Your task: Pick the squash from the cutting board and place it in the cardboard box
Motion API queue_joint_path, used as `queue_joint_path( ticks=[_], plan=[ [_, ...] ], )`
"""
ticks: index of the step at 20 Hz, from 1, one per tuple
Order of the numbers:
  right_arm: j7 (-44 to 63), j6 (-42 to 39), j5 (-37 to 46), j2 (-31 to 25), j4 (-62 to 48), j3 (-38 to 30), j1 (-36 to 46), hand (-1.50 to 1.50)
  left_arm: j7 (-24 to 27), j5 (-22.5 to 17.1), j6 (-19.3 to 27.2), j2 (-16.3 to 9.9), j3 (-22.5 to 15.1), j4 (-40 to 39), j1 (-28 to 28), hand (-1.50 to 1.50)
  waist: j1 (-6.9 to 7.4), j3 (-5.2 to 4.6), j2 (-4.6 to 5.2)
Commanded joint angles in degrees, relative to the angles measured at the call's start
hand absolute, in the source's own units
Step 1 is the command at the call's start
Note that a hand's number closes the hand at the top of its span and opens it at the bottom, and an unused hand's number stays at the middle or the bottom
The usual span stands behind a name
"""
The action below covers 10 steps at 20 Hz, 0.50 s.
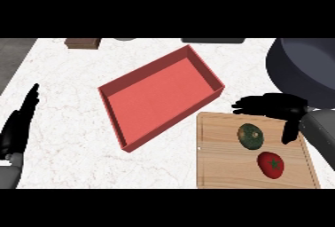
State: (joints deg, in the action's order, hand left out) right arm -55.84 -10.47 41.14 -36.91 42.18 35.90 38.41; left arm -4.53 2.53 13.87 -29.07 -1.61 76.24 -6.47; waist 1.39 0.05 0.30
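Hovering over the board's [222, 168] top edge, right hand [271, 105] has fingers spread, thumb down beside the squash [251, 135]. Left hand [26, 111] rests straight-fingered at the left edge.

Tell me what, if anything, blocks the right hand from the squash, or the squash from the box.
Nothing visible does. The right hand hovers just above the squash on the cutting board; the tomato lies on the near side, and only bare counter separates board from the red box.
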Motion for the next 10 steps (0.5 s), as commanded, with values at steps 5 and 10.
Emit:
queue_joint_path(
  ticks=[5, 10],
  plan=[
    [-6.53, -0.62, 5.11, 1.62, -4.45, -3.05, 1.63, -1.50, 3.81, 1.09, -2.86, 1.44, 2.47, -3.17, 0.51, 0.00, -1.09, -0.06, -0.24],
    [-6.90, 2.68, 7.95, 6.79, -9.56, -3.60, 1.66, -1.50, -1.39, 1.24, -4.29, -0.02, 4.51, -0.57, -1.76, 0.00, -0.87, -0.02, -0.19]
  ],
)
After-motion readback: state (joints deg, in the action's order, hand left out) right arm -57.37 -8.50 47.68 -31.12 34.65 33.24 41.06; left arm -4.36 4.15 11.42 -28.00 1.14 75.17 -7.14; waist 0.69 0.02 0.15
